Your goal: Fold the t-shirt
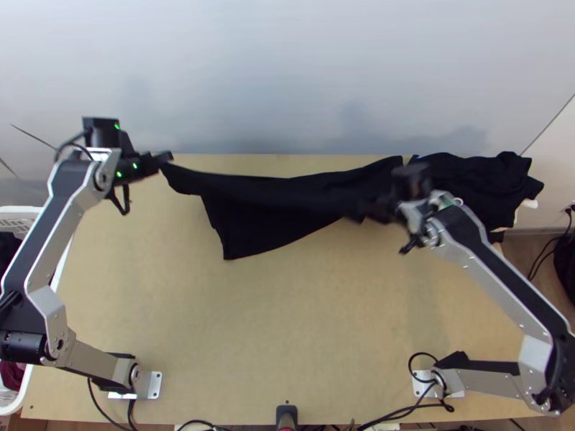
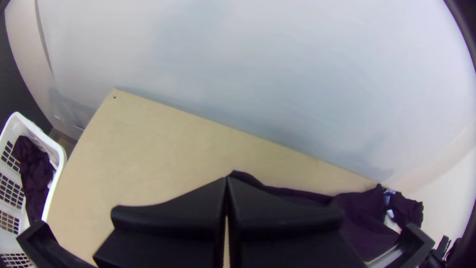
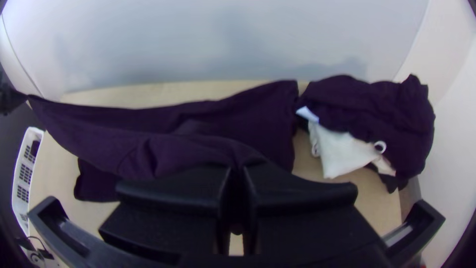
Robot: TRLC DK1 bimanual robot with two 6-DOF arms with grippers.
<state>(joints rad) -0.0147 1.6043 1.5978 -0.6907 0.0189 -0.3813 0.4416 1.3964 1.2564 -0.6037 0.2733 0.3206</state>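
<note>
Table (image 1: 287, 330): as it lies beneath both arms, one.
Arms: two, elbows bowed outward, wrists turned toward each other.
T-shirt (image 1: 251, 215): one, black, drawn out between left gripper (image 1: 169, 156) and right gripper (image 1: 353, 214), part spread beyond the right.
Basket (image 2: 57, 149): one, outward of the left gripper.
Dark pile (image 1: 481, 183): one, bunched outward of the right gripper.
Grippers: two — both closed, left pinching a shirt corner, right a raised fold.

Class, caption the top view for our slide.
Left gripper and right gripper hold a black t-shirt across a wooden table, near a dark bundle.
</note>
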